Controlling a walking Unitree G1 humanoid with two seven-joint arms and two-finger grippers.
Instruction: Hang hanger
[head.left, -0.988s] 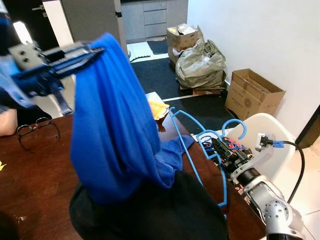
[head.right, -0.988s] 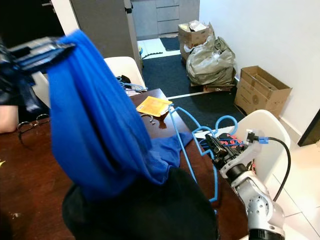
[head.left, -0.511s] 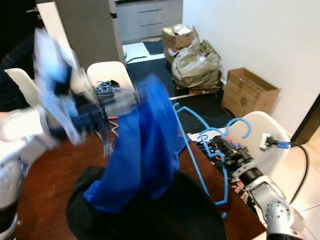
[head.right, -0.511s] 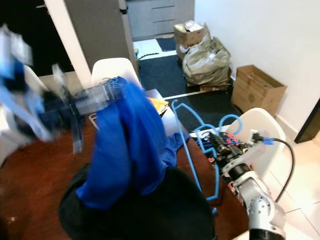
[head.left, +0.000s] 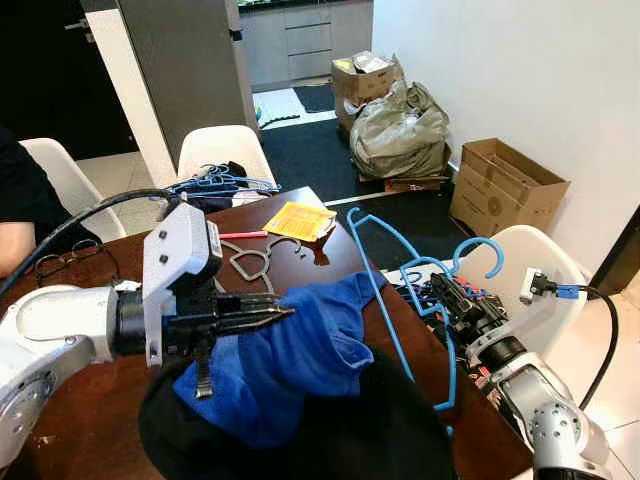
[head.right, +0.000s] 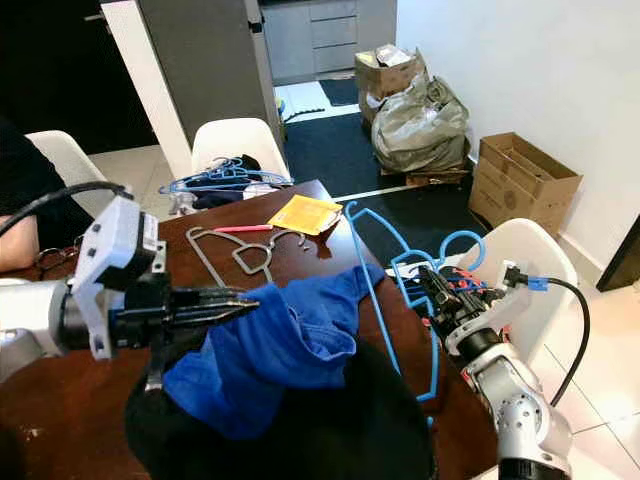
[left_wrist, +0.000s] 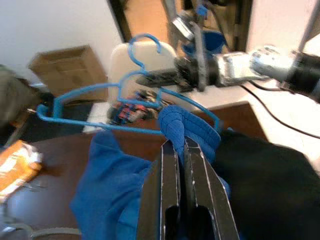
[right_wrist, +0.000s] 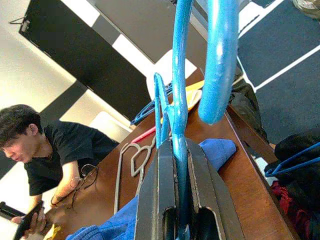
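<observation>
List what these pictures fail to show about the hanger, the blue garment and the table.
- Blue hanger: its lower bar, in the left eye view, runs behind the black cloth.
- Blue garment: what kind it is; bunched in the left claw.
- Brown table: near edge cut off by the frame.
- Right claw grips the hanger.

The right tool grips a blue hanger above the brown table.

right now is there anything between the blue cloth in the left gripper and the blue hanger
Nothing visible. The left gripper pinches the blue cloth over the table; the blue hanger, clamped in the right gripper, stands just beyond the cloth's edge.
</observation>
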